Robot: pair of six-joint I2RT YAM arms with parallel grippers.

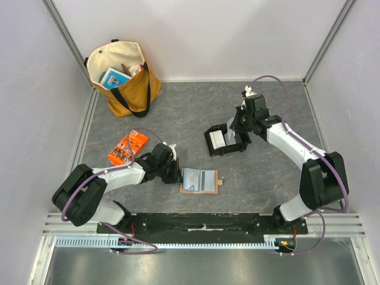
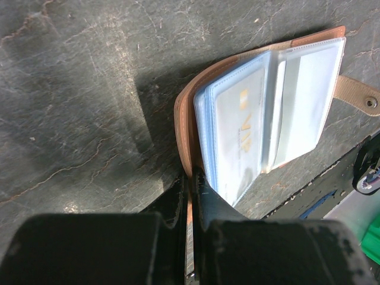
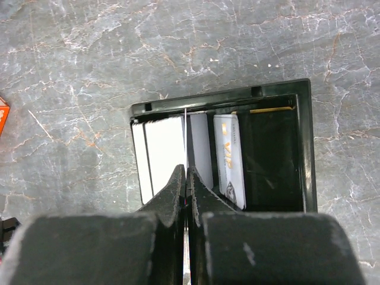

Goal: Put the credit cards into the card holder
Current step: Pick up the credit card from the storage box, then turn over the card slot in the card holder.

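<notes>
Clamping card holder [image 2: 237, 119] in left claw [image 2: 190, 175], apparently steadying it open; pinching one of the credit cards [image 3: 228, 157] edgewise in right claw [image 3: 187, 172], above black tray [image 3: 304, 142].

Non-task items on grey marbled table [image 1: 190, 113] — three noted, plus fixtures.
Mustard-and-cream tote bag [image 1: 122, 80] standing in far left corner, mouth open, black straps hanging down its front; blue-and-white printed item [image 1: 113, 77] showing inside, other contents not identifiable. Orange printed packet [image 1: 127, 148] lying flat at left, nearer than the bag and well apart from it. Black plastic tray [image 3: 225, 96] right of centre, flat on the surface, open-topped, straight-walled, two small notches on one long rim — right part of interior dark. Black base plate [image 1: 202, 222] along near edge, ribbed aluminium rail [image 1: 178, 242] just in front of it. Pale plain walls on three sides.
</notes>
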